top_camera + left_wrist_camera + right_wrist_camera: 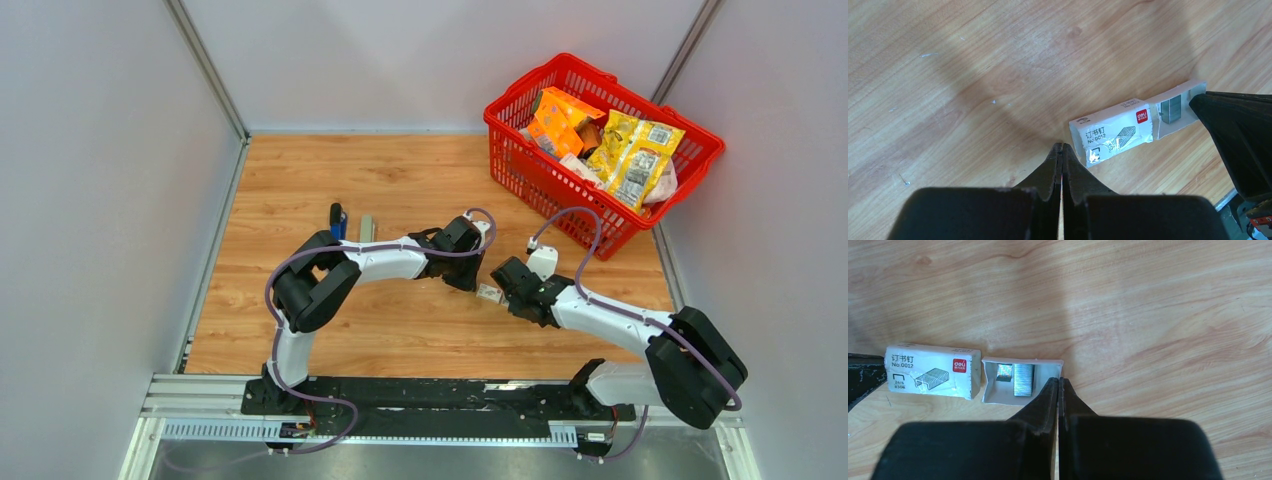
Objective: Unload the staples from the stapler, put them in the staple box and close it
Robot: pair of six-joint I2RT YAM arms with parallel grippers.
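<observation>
Staples (1023,379) lie in the slid-out tray (991,391) of the white box (933,371) on the counter (1148,315). Left hand (1062,148) and right hand (1058,382) pinched shut, empty, flanking it. Risk: 1 nudge tips tray, scattering strips.

Left gripper (1062,150), fingers pressed together: white box (1111,134) just ahead-right of tips. Right gripper (1059,385) blocks at box far end. Ahead and left of tips only bare table (973,75), free passage.
Right gripper, also closed: open drawer (993,395) with staples (1023,379) just ahead-left of tips. Ahead and right bare wood.
Red basket (600,150) off to its right side, well apart.
Stapler (338,220) back-left of left gripper, beside arm elbow.
</observation>
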